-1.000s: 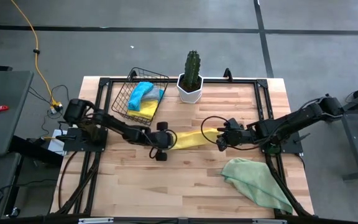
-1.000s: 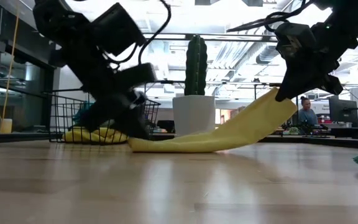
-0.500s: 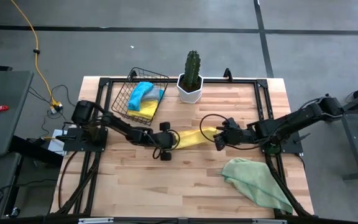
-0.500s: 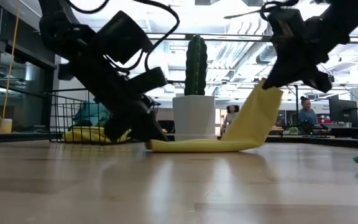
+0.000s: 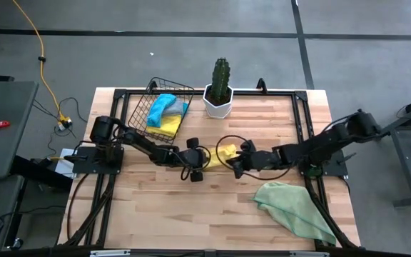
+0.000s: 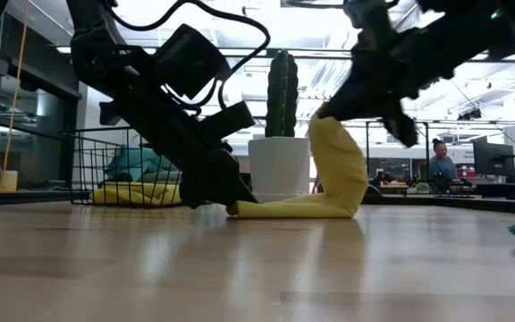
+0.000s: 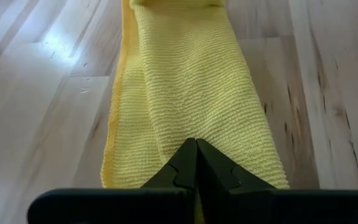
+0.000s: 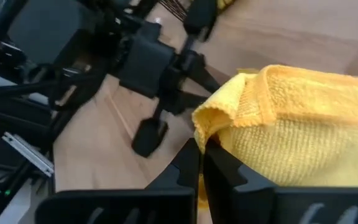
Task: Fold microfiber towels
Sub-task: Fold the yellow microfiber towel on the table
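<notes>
A yellow microfiber towel (image 5: 218, 155), folded into a narrow strip, lies at the table's middle between my two grippers. My left gripper (image 5: 197, 163) is shut on its left end, low at the table. My right gripper (image 5: 237, 164) is shut on its right end, raised above the table, so the strip rises and curls over (image 6: 336, 165). A pale green towel (image 5: 296, 208) lies crumpled at the near right. Blue and yellow towels (image 5: 165, 113) lie in the wire basket (image 5: 140, 114). My left gripper pinches the strip's left end (image 7: 194, 134) between its two fingers, coming slanting down from the table's left, along the strip. That end lies on the table (image 6: 244, 209). My right gripper pinches the strip's other end at its hemmed edge (image 8: 219, 118), several layers bunched, coming from the table's right. That end is lifted clear (image 6: 322, 121); the towel hangs slack below it in a bend.
A potted cactus (image 5: 220, 89) stands at the far edge behind the towel. The wire basket stands at the far left. Dark frame rails (image 5: 302, 121) run along the table's sides. Bare wood (image 5: 155, 207) lies at the near left.
My right gripper has carried the towel's raised end toward the table's left, over the rest of the strip, so the slanting strip now stands up and bends over. My left gripper has slid toward the right with its end along the table. Both have stayed shut.
</notes>
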